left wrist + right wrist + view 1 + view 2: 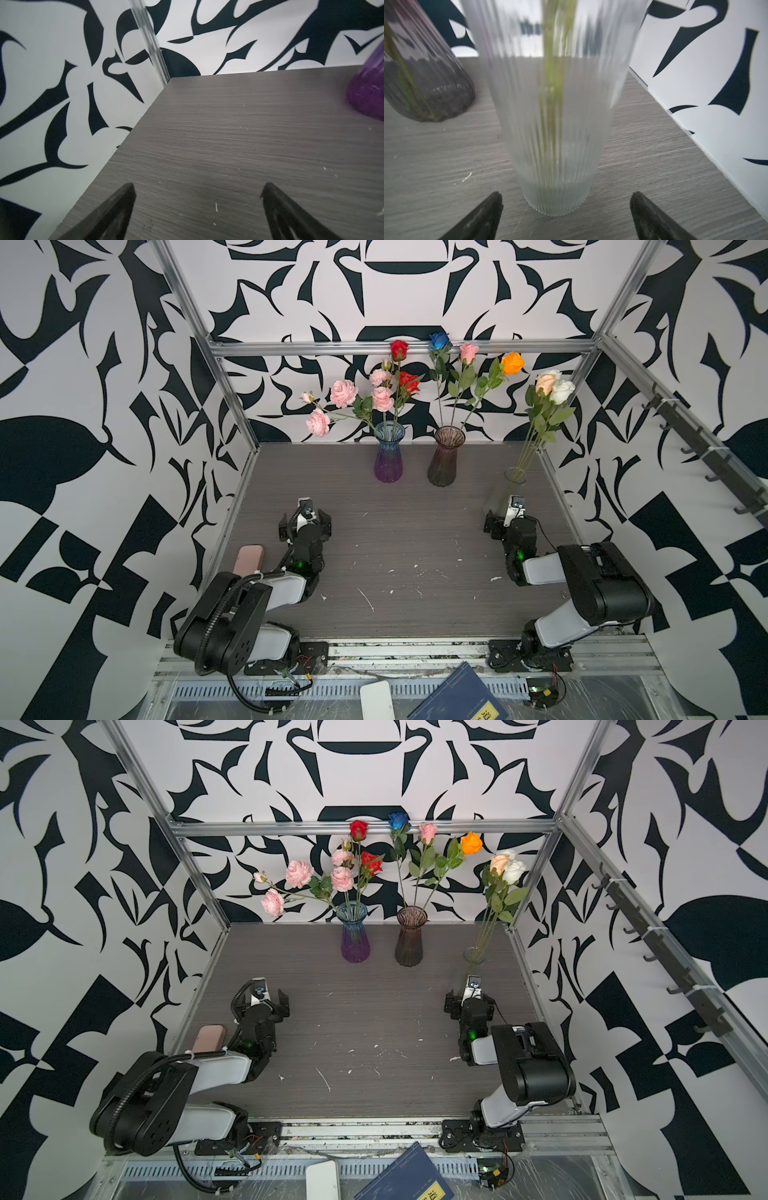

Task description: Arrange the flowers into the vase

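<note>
Tabletop (395, 531): no loose stems on it that I can see. All the flowers already stand in three vases.
- blue-purple vase (389, 456), at the back: pink spray (344, 393) plus red roses (399, 349)
- mauve vase (446, 458), just beside it: blue rose (439, 340), pink rose (469, 351), orange rose (513, 363)
- clear ribbed vase (556, 124), nearer and on the right: cream rose (546, 381), white rose (563, 391)

My read: placing looks done, nothing left to pick. If a tidy-up follows, it calls for a pinch on a thin stem above a rim without tipping the glass.

Right jaws: spread wide, empty, low over the tabletop just in front of the clear ribbed vase's foot, not touching it. Driving forward would likely knock it.

Left jaws: spread wide, empty, over bare tabletop, well apart from the blue-purple vase.
</note>
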